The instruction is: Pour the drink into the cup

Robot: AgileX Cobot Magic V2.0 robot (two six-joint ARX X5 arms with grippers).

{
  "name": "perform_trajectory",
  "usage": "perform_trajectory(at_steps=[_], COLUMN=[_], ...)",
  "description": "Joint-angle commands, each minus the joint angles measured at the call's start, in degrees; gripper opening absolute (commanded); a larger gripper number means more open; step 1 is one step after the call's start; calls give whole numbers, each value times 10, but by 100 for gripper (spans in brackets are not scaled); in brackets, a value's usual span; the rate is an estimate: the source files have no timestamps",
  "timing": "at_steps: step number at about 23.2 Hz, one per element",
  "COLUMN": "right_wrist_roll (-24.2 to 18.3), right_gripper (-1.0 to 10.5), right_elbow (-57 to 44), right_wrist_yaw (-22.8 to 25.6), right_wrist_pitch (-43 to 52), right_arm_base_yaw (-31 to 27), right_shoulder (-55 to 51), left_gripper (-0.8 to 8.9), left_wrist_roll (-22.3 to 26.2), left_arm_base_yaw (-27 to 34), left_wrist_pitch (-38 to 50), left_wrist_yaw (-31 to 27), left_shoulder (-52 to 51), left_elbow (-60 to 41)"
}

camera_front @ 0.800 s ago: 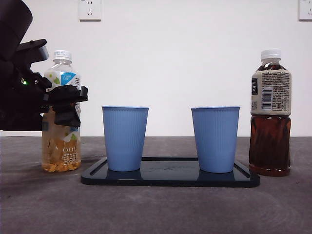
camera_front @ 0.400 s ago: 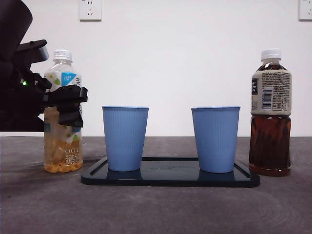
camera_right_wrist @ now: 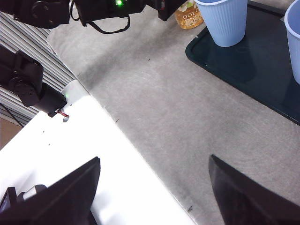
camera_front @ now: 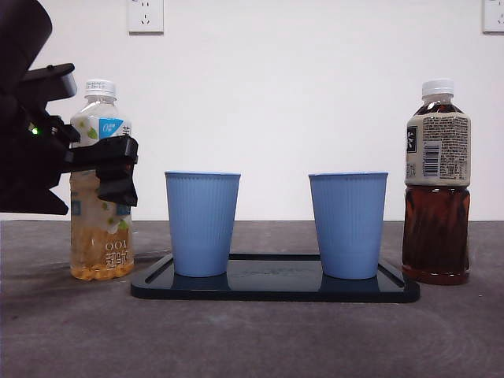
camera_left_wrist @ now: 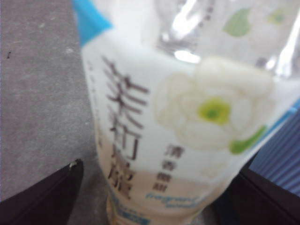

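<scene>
A pale tea bottle (camera_front: 100, 213) with a white cap and flower label (camera_left_wrist: 187, 117) stands on the table at the left, beside the tray. My left gripper (camera_front: 114, 169) reaches in from the left at label height. Its jaws sit on either side of the bottle (camera_left_wrist: 159, 187), open, and a strip of table shows between one jaw and the bottle. Two blue ribbed cups (camera_front: 202, 223) (camera_front: 347, 224) stand upright on a dark tray (camera_front: 276, 287). My right gripper (camera_right_wrist: 154, 173) hangs open and empty over the near table edge, far from the cups.
A capped bottle of dark tea (camera_front: 437, 181) stands to the right of the tray. The right wrist view shows a white ledge (camera_right_wrist: 70, 154) along the table's side, plus the left arm (camera_right_wrist: 93, 9) beyond it.
The pale bottle has shifted slightly right, with the same part of its label facing front. The left gripper's jaws have opened wider around it.
</scene>
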Motion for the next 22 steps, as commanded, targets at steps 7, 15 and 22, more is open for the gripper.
perform_trajectory(at_steps=[7, 15, 22], right_wrist_roll=[-9, -9, 2], right_gripper=[363, 363, 363], right_elbow=[8, 8, 8], right_wrist_yaw=[-1, 12, 127], right_wrist_pitch=[2, 2, 2], right_arm_base_yaw=[4, 4, 4], right_shoulder=[2, 2, 2], left_gripper=[536, 532, 531], left_wrist_roll=[5, -5, -20], left_arm_base_yaw=[-3, -7, -21], left_wrist_pitch=[-73, -205, -351], left_wrist_yaw=[-1, 7, 86], left_shoulder=[-59, -135, -269], left_elbow=[6, 6, 13])
